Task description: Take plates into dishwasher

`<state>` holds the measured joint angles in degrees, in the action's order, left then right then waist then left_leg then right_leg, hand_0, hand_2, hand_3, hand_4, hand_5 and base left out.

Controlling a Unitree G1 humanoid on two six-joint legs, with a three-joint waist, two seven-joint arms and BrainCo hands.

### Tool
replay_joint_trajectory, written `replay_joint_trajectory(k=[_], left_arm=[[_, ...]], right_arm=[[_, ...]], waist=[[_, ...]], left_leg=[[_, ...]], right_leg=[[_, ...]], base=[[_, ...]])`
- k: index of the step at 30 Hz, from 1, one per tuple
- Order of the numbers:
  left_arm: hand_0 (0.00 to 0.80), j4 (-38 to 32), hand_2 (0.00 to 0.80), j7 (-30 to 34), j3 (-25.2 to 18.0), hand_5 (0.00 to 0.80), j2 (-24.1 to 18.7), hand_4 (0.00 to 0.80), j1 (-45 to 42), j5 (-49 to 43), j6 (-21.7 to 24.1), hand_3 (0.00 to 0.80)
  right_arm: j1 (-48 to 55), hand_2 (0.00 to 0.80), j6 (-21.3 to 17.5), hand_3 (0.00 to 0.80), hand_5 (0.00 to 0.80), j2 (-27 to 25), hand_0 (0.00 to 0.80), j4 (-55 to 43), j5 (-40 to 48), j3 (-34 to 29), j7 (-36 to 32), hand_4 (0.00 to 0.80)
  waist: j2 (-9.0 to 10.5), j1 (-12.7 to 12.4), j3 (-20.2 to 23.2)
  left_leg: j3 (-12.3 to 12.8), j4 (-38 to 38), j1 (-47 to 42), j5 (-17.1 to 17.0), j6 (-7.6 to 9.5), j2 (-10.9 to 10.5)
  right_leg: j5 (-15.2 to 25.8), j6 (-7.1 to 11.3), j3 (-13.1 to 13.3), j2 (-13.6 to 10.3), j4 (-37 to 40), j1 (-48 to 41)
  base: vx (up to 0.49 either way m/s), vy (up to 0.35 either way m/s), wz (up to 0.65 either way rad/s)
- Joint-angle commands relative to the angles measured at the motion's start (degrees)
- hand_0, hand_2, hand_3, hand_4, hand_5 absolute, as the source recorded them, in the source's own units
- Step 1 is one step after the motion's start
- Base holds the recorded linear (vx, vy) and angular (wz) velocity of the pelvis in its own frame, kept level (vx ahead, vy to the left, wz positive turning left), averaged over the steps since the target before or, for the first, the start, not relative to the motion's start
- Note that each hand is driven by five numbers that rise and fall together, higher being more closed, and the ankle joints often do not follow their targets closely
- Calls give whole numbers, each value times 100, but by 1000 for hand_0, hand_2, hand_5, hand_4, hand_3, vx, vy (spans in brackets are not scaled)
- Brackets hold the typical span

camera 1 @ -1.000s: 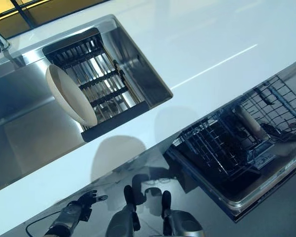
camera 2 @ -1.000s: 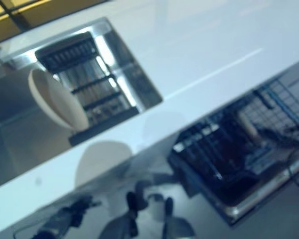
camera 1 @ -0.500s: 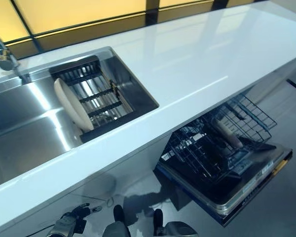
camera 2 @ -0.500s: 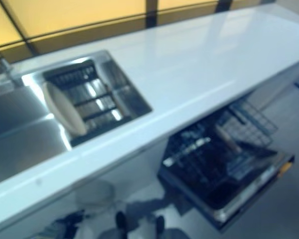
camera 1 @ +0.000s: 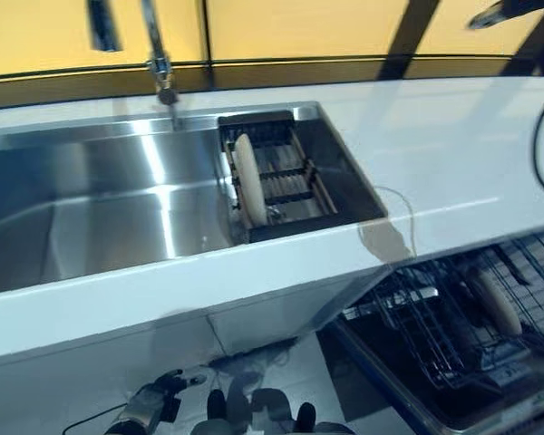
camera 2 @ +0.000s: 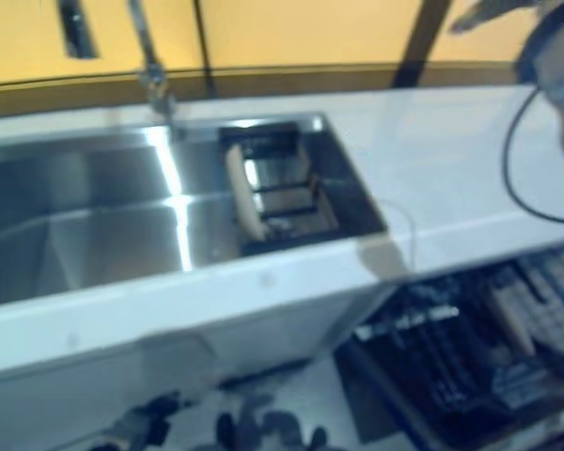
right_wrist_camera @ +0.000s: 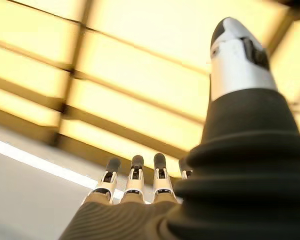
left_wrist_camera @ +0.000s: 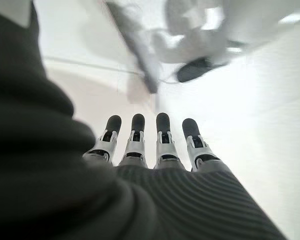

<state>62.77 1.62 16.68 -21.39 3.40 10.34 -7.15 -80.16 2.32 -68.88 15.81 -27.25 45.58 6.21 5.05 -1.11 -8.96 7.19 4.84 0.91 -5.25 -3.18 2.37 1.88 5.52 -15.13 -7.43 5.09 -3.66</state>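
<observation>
The robot's left hand hangs low before the white counter front, fingers straight and holding nothing. To the right, the pulled-out dark wire dishwasher rack carries one cream plate leaning among its tines. Beyond the long white countertop, a cream round plate stands on edge in the black slatted drying rack inside the stainless steel sink, its long axis front-to-back. The right hand, raised toward the yellow window panes, is open and empty.

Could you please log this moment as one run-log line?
plate: upright in sink rack | second plate: in dishwasher rack | left hand: open, empty | right hand: open, raised, empty
</observation>
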Motion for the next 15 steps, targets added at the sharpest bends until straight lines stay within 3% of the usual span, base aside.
replay_joint_trajectory(k=[1, 8, 15], left_arm=[[0, 53, 0, -12, 22, 0, -36, 0, 108, 268, -6, 0], [0, 31, 0, -34, -77, 0, -37, 0, 36, 425, 49, 0], [0, 53, 0, 19, -157, 0, -98, 0, -14, 447, 98, 0]], right_arm=[[-452, 0, -425, 0, 0, -282, 0, -19, -855, 205, 349, 0], [-608, 0, -860, 0, 0, -157, 0, -79, -2037, 474, 689, 0], [-315, 0, -1128, 0, 0, -354, 0, -462, -2663, 474, 517, 0]], waist=[[-2, -90, -4], [31, -249, -166], [34, -223, -365]], left_leg=[[-37, 16, -280, 446, 43, -189], [-199, 16, -88, 414, 99, -252], [-510, 16, -34, 409, 212, -319]], right_leg=[[218, 93, 10, 363, -53, 261], [243, 133, 24, 337, -44, 369], [295, 169, 446, 356, -141, 530]], base=[[58, 86, 14], [-19, 61, 6], [-1, 35, 17]])
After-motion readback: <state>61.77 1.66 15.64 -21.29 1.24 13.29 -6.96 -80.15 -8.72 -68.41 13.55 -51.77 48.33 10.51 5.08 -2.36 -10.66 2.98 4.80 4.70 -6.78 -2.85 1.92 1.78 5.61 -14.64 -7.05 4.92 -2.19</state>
